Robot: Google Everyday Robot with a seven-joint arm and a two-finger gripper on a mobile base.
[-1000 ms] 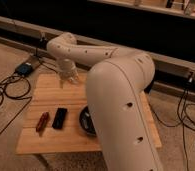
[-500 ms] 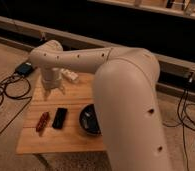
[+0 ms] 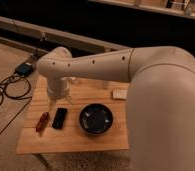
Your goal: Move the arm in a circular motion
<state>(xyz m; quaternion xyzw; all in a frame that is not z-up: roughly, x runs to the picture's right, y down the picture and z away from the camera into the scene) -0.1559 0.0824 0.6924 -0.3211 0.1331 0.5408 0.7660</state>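
The cream-white arm fills the right side of the camera view and reaches left across the wooden table. Its thick segment shows small dark holes and ends in a rounded joint over the table's left part. From there the narrow wrist points down. The gripper hangs well above the table's left side, behind a black rectangular object. It holds nothing that I can see.
On the table lie a black bowl, a small red-brown item and a small white item. Cables and a blue device lie on the floor at the left. A dark wall ledge runs behind.
The arm has swung left and toward the table's front. The gripper has gone from the table's back left to the middle of its left side, and the arm's big segment now covers more of the view.
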